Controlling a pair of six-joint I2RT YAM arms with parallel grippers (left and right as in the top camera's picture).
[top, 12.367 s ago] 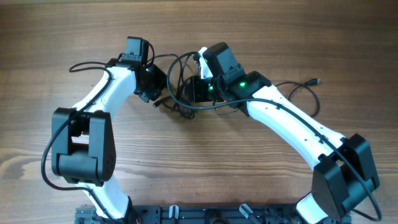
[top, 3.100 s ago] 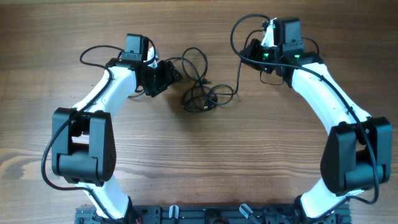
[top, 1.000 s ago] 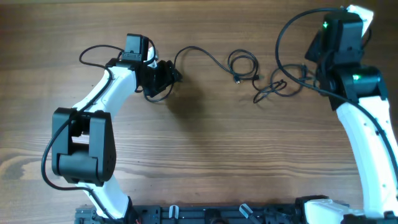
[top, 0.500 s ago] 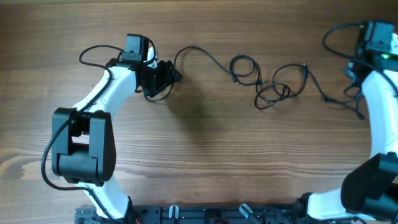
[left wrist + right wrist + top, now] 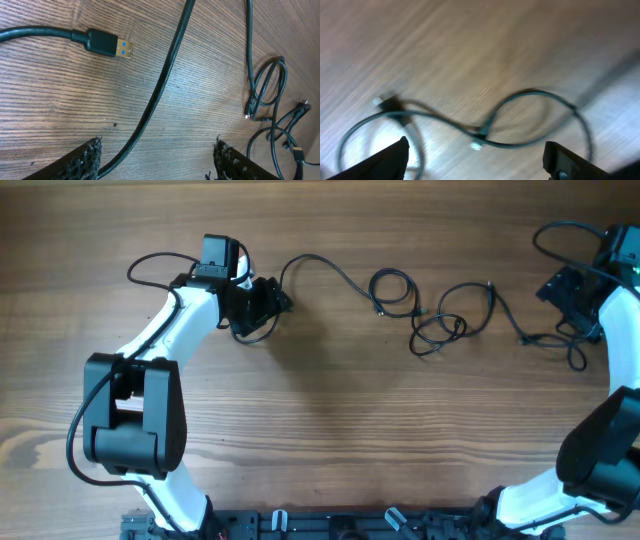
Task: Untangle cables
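Cables point(image 5: 440, 320) lie strung out across the table point(image 5: 330, 440), on the side away from my bases. One strand arcs from my left gripper point(image 5: 157, 150) to a small loop point(image 5: 393, 285) near centre. Just beside the loop is a cluster of crossed loops, and from there a strand trails right toward my right gripper point(image 5: 476, 150). Left jaws: wide apart, with one cable running between the fingers point(image 5: 82, 161), apparently lying on the wood, unclamped; nothing held. A USB plug point(image 5: 107, 47) with a blue insert lies on the wood ahead of those fingers, beside that cable and apart from it. From overhead the gripper body covers the plug, so I cannot trace which strand it ends. Right jaws: spread wide, nothing between them; a cable curves on the wood below. The right wrist view is badly smeared, so I cannot tell plug from knot there. Around the work: only bare wood and my own arm wires point(image 5: 150, 265), looping off each wrist. At the right edge the arm wire and the cable tail overlap, and I cannot separate them. The right arm is partly cut off by the frame.
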